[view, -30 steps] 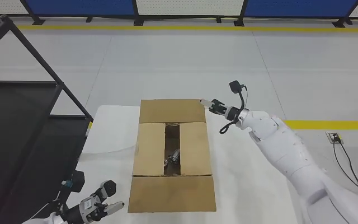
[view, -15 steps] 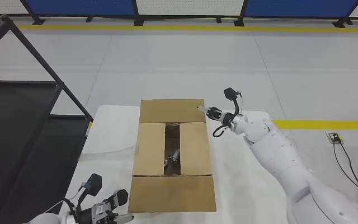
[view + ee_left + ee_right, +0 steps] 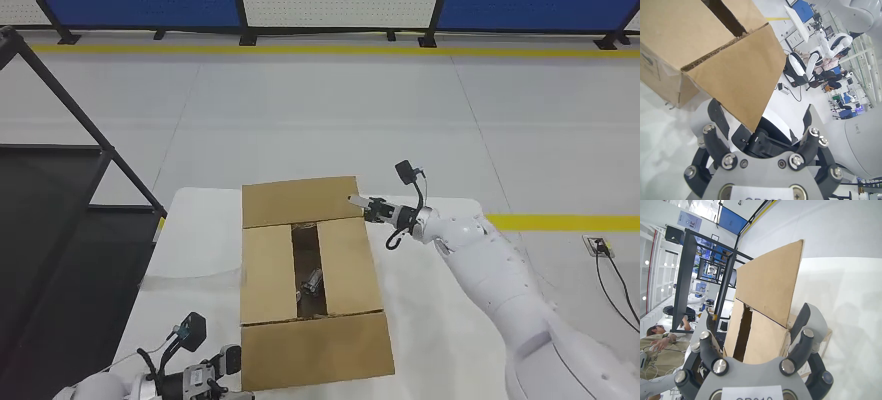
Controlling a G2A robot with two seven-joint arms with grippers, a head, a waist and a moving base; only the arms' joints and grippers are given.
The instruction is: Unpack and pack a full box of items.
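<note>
Box: A brown cardboard box (image 3: 352, 318) is set near the middle of the white counter (image 3: 200, 250), turned slightly askew to its edges.
End flaps: The far flap (image 3: 300, 201) and the near flap (image 3: 315, 350) are folded outward, each raised at a slant.
Side flaps: The two long side flaps (image 3: 268, 272) are laid almost flat over the top, and a dark gap (image 3: 306, 250) is left between them.
Contents: Small items (image 3: 312, 284) are glimpsed through the gap, low inside the box. What they are cannot be told.
Right tool: The right tool (image 3: 756, 315) is held at the far right corner of the box. It is released, with its fingers (image 3: 800, 321) spread wide. The corner of the far flap is framed between them and is not clamped, and contact with either finger cannot be told.
Left tool: The left tool (image 3: 761, 106) is held at the near left corner of the box, by the near flap. It is also released, with the flap's corner lying between its spread fingers (image 3: 718, 117) and not pinched.
Surroundings: A black metal frame (image 3: 95, 170) is stood just beside the counter, on the robot's left.
</note>
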